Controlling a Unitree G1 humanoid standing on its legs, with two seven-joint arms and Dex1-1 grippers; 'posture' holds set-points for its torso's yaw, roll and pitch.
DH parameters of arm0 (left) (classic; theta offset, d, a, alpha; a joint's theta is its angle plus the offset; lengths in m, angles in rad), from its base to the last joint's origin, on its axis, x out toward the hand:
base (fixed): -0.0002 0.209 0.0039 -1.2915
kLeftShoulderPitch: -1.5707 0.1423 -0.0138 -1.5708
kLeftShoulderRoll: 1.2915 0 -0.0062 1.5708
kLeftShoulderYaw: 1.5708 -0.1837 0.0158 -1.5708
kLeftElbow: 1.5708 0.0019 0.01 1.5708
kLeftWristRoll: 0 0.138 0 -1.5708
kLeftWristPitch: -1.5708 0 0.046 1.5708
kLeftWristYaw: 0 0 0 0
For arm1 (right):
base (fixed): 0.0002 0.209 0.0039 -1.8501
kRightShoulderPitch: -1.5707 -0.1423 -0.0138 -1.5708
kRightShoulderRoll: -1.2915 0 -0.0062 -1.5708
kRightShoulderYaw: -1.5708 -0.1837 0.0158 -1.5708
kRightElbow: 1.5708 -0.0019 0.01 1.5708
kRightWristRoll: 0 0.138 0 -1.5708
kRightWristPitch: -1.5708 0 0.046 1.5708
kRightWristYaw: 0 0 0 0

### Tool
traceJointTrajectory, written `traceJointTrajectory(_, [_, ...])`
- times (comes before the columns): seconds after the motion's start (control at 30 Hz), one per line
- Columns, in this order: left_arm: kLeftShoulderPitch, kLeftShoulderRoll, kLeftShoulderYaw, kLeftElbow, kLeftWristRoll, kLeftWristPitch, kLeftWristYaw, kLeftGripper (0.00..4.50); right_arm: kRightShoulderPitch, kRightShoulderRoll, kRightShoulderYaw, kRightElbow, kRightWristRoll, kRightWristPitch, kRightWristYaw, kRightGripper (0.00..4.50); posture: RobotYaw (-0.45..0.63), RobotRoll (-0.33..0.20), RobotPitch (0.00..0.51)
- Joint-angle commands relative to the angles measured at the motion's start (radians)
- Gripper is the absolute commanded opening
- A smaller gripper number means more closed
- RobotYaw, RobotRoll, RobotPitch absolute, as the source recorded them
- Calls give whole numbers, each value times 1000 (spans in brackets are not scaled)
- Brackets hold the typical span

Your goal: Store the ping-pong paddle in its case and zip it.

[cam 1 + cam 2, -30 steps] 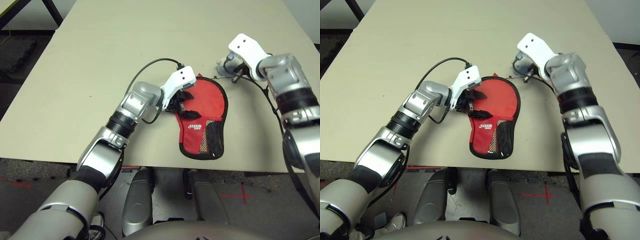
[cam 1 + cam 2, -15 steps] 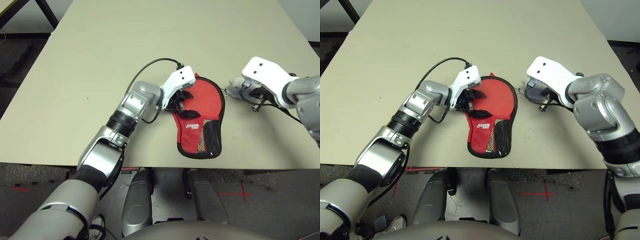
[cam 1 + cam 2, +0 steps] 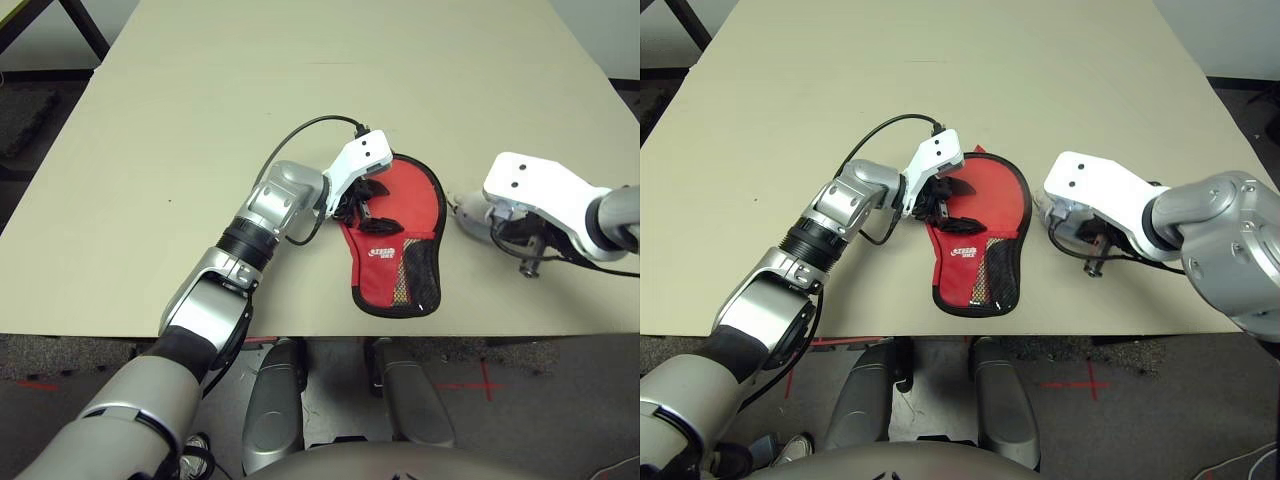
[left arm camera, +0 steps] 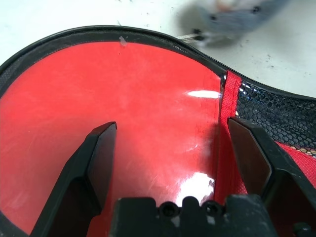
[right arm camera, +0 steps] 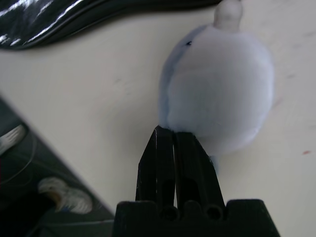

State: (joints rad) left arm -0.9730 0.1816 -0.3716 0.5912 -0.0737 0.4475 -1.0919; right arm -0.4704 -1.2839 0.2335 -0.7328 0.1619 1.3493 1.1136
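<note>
The case [image 3: 412, 202], a red paddle-shaped pouch with black zipper edging and a mesh pocket [image 3: 424, 270], lies flat near the table's front edge. My left gripper [image 3: 372, 210] rests over its round part, open, with both fingers [image 4: 101, 148] on the glossy red fabric. A grey-white soft lump [image 3: 466, 208] sits just right of the case's rim. My right gripper [image 5: 168, 131] is shut, its tips pinching the edge of that lump [image 5: 217, 84]. The ping-pong paddle is hidden.
The beige table [image 3: 200, 150] stretches bare to the left and back. Its front edge [image 3: 300, 335] runs just below the case. A black cable [image 3: 300, 130] loops over my left wrist. Dark floor shows beyond the table's left corner.
My right gripper has come toward the table's front along the case's right rim, and the grey-white lump has come with it. The left gripper has stayed on the case.
</note>
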Motion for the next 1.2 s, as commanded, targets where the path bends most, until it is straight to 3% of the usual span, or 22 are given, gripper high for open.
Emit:
traceJointTrajectory(0.03, [17, -5, -33, 68, 44, 9, 3, 4500, 62, -61, -42, -77, 88, 4, 26, 43, -209, 0, 244])
traceJointTrajectory(0.43, [-18, -37, -25, 149, 59, -36, 6, 4500, 250, -169, -246, -278, 396, 55, 87, 43, -241, 0, 248])
traceJointTrajectory(0.5, [-19, -40, -23, 155, 61, -42, 5, 4500, 247, -159, -268, -261, 418, 56, 66, 43, -245, 0, 250])
traceJointTrajectory(0.63, [-18, -43, -19, 156, 64, -45, 1, 4500, 131, -120, -277, -143, 440, 47, 15, 43, -244, 0, 249])
traceJointTrajectory(0.8, [-18, -47, -11, 161, 69, -48, 1, 4500, -126, -7, -167, 54, 385, 28, -109, 1689, -239, 0, 247])
traceJointTrajectory(1.03, [-22, -51, -6, 172, 72, -53, 2, 4500, -289, 61, 55, 293, 223, -119, -172, 4353, -232, 0, 239])
traceJointTrajectory(1.2, [-27, -53, -2, 183, 75, -60, 7, 4500, -385, 176, 208, 538, 82, -252, -152, 4473, -210, 0, 232])
